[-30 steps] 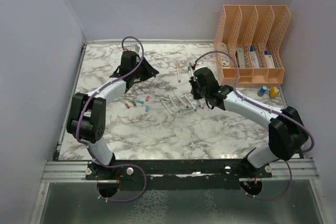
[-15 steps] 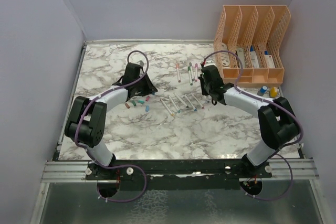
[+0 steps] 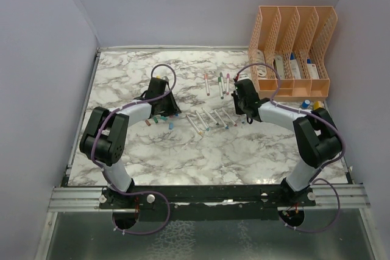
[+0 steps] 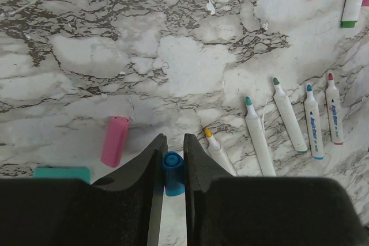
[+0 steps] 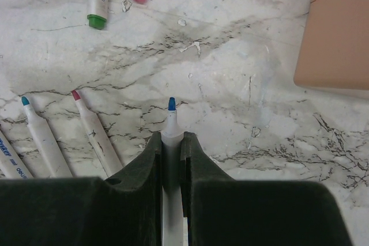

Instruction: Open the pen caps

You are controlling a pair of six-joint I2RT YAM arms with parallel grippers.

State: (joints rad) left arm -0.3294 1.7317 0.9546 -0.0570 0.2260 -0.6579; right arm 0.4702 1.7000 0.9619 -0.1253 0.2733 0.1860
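Left gripper (image 4: pixel 171 142) is low over the marble table (image 3: pixel 183 150), its jaws drawn almost together on a blue cap (image 4: pixel 173 171) that sits upright between the fingers, open end up. Just to the left of that cap a pink cap (image 4: pixel 115 140) lies on its side, and a teal cap (image 4: pixel 60 174) lies flat at the lower left, partly hidden by the gripper body. To the right, five bare pens (image 4: pixel 256 136) lie side by side with their tips pointing away, coloured yellow, teal, green, blue and red. Across the table the right gripper (image 5: pixel 171 142) is closed just as narrowly on a blue-tipped pen (image 5: pixel 171 122), whose uncapped tip pokes out past the fingertips while the white barrel runs back between them. The red-tipped and teal-tipped pens lie to its left in the right wrist view. Four capped pens (image 3: pixel 218 83) lie well beyond the row, with green and pink ends showing. A peach organiser (image 3: pixel 292 28) stands at the far right corner.
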